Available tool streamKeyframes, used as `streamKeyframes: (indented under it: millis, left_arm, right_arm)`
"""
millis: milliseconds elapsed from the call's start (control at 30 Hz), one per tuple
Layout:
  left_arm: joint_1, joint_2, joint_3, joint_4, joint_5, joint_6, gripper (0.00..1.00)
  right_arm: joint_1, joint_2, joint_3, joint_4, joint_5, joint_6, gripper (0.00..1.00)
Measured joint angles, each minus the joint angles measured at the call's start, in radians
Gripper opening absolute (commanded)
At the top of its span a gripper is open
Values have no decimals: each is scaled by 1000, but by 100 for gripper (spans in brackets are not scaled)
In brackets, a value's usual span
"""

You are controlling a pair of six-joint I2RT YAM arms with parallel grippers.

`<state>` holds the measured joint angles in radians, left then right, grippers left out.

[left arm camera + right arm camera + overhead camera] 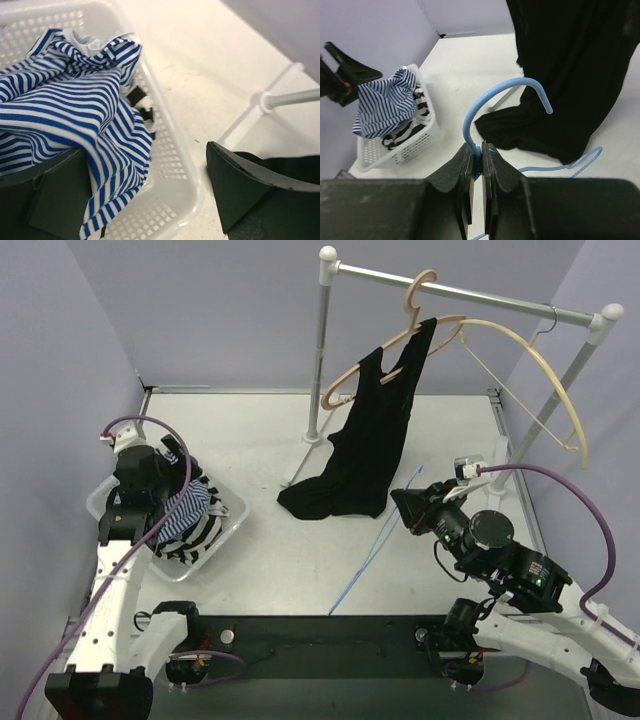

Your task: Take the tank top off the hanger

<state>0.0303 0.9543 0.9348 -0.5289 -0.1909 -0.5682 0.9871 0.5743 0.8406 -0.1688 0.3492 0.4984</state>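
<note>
**Striped top off the blue hanger and in the basket**

Nearest you on the right, your right jaws are closed on the neck of the blue hanger (515, 81). They pinch the wire just below its hook, which curls up above the fingertips. The rest of the wire is in the air above the surface (280, 560), and nothing hangs on it.

On the left, your left jaws are spread wide apart over the white basket (175, 185) and grip nothing. The blue-and-white striped tank top (65, 100) lies heaped in that basket. A fold of it drapes over the left finger (55, 200), so cloth and finger touch there. The other finger stands outside the basket's rim, above the surface. A second striped piece in black and white lies under the blue one.

Further out, near the middle, a black garment (365, 450) hangs from a pink hanger (345, 380), with its hem pooled on the surface near the foot of the rack (460, 290). At the far end of the rail, a cream hanger (535, 355) hangs bare.
</note>
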Motion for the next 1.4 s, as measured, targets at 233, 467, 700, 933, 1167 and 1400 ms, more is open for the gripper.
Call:
streamKeyframes:
  millis: [233, 467, 700, 933, 1167, 1400]
  left_arm:
    - [-87, -162, -62, 98, 219, 130, 97]
    - [-119, -153, -145, 98, 403, 266, 97]
    - [-143, -249, -183, 69, 309, 291, 97]
    - [-151, -307, -194, 64, 256, 277, 97]
    - [-193, -279, -227, -5, 31, 176, 97]
    - [-130, -238, -262, -45, -24, 49, 97]
  right_arm:
    - [-19, 83, 161, 16, 46, -300, 0]
    - [-71, 127, 315, 27, -21, -468, 0]
    - [-263, 262, 489, -40, -198, -499, 0]
    - [-555, 359, 655, -128, -469, -488, 0]
    - [-822, 473, 826, -142, -826, -391, 0]
    - [-1004, 596, 932, -70, -1073, -258, 0]
